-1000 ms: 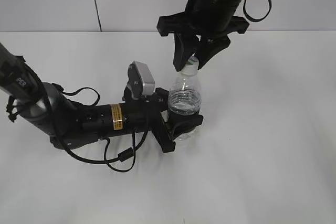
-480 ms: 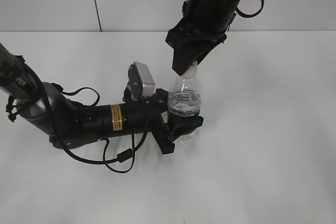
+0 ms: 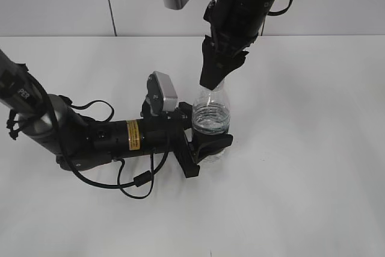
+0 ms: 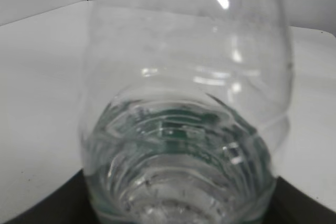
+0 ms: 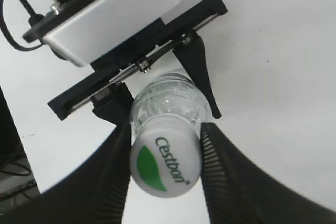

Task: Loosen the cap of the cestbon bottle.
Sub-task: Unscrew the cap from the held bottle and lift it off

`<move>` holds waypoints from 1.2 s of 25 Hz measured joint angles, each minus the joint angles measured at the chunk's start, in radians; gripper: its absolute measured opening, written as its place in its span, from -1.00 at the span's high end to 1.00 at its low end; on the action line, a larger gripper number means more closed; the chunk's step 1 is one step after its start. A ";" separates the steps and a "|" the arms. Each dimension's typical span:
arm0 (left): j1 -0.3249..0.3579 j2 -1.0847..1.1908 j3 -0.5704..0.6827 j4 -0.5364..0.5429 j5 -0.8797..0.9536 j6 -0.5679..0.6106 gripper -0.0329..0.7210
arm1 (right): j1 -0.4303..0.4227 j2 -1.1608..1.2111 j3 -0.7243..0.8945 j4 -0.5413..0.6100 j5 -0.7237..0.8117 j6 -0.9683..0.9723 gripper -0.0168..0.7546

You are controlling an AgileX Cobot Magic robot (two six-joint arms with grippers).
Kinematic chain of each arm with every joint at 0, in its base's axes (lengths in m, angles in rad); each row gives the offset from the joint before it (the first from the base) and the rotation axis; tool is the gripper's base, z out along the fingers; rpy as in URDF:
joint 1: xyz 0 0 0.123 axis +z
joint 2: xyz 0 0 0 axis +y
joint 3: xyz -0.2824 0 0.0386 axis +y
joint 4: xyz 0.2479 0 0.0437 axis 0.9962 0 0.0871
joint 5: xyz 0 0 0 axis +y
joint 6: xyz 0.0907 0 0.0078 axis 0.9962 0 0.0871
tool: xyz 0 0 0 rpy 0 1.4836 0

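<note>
A Cestbon bottle (image 3: 210, 118) stands upright near the middle of a white table (image 3: 313, 167), its long axis vertical and its neck pointing straight up, with water showing through the clear ribbed wall. The left pincer (image 3: 207, 144) reaches in from the left, pinching the bottle's lower body between two black fingers (image 5: 197, 72) set on opposite sides; the left arm lies almost flat along the table, its dark barrel with a yellow label running left to right and a loop of cable trailing on the near side. In the left wrist view the bottle's (image 4: 184, 145) body fills the frame, a dark greenish tint showing through the water.

The right arm comes down steeply from the far side, its forearm tilted a little left and its wrist turned so the pincer presents edge-on to the exterior camera. The right pincer (image 3: 213, 79) is pinching the cap (image 5: 165, 163) at the bottle's top, ribbed pads (image 5: 212, 150) pressed against the cap on either side. From the right wrist the white cap faces the lens, its green leaf mark and "Cestbon" lettering legible, with the bottle's shoulder (image 5: 168, 100) and the left pincer's black frame beyond it.
</note>
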 joint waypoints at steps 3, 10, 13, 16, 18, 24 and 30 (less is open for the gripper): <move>0.000 0.000 0.000 0.000 0.000 0.000 -0.16 | 0.000 0.000 0.000 0.001 0.002 -0.119 0.16; 0.000 0.000 0.000 0.000 0.000 0.000 -0.16 | 0.000 -0.001 -0.001 -0.013 0.002 -0.334 0.17; 0.000 0.000 0.000 -0.003 0.001 0.000 -0.16 | 0.001 -0.001 -0.003 -0.031 0.002 -0.373 0.17; 0.000 0.000 0.000 -0.004 0.001 -0.001 -0.16 | 0.003 -0.001 -0.003 -0.037 0.002 -0.409 0.17; 0.000 0.000 0.000 -0.004 0.001 -0.001 -0.16 | 0.003 -0.001 -0.003 -0.038 0.002 -0.420 0.17; 0.000 0.000 0.000 -0.005 0.001 -0.001 -0.16 | 0.003 -0.001 -0.003 -0.038 0.002 -0.398 0.17; 0.000 0.000 0.000 -0.005 0.000 -0.001 -0.16 | 0.003 -0.001 -0.003 -0.045 0.001 -0.298 -0.08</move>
